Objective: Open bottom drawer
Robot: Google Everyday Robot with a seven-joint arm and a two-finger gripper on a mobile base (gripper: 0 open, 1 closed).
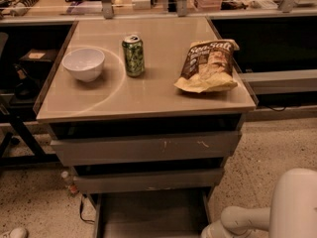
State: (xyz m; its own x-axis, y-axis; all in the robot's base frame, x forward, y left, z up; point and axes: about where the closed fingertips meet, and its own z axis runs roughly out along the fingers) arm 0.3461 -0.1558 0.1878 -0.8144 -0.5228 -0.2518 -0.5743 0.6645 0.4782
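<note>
In the camera view, I see the arm's wrist at the bottom edge, low on the right, just beside the right wall of the bottom drawer (148,213). The gripper, out of view, is open; whether it is touching the drawer, I cannot tell. That drawer stands pulled out below the mid-width drawer front (148,180) and the scratched top front (146,148). On the tabletop (148,99) sit a white bowl (83,63), a green can (133,55) and a Sea Salt chip bag (208,66).

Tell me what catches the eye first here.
A white bowl, green can and chip bag sit on the tan cabinet top. Below, the bottom drawer is pulled out, its grey box exposed. The white arm reaches in at lower right; its claw is out of view.
</note>
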